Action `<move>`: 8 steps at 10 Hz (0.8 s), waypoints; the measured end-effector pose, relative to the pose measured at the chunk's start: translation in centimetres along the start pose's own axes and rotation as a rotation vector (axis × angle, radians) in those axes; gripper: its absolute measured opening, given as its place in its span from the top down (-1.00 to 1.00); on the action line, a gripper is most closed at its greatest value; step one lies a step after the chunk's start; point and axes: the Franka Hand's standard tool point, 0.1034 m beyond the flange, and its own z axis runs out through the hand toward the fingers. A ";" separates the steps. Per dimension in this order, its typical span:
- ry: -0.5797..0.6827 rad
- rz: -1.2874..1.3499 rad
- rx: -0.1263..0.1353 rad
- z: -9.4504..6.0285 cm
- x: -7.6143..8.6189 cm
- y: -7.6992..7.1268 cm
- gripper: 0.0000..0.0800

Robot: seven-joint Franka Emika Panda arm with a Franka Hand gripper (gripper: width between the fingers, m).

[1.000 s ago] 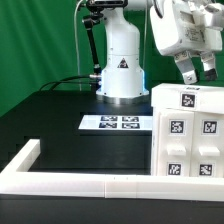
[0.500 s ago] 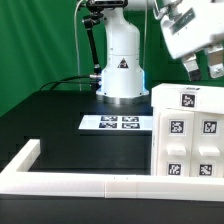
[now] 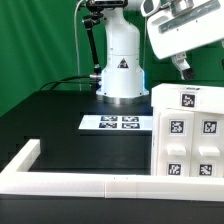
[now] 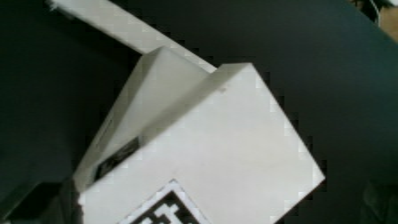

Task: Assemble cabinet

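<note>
Gripper (image 3: 180, 68) has lifted off, now above the cabinet (image 3: 190, 135) (assembled-looking); jaws open, nothing visibly held.

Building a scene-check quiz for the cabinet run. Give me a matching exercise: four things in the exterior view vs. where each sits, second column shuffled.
Things:
1. cabinet
2. marker board
3. border rail
4. end effector

Places:
A. flat on the black table, in front of the arm's base
B. raised above the cabinet's top, touching nothing
C. standing at the exterior view's right
D. along the near edge of the table, low and long

Pairs: 1-C, 2-A, 3-D, 4-B
</note>
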 end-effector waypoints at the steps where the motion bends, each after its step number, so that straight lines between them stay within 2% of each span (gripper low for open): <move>1: 0.010 -0.254 -0.037 0.0 -0.1 0.1 -0.99; 3: -0.008 -0.574 -0.062 0.3 -0.3 0.4 -0.99; 4: -0.036 -0.769 -0.091 0.3 0.0 0.3 -0.99; 5: -0.048 -0.881 -0.107 0.4 0.2 0.0 -0.99; 7: -0.055 -1.007 -0.106 0.4 0.3 0.2 -0.99; 8: -0.058 -1.163 -0.124 0.4 0.5 0.4 -0.99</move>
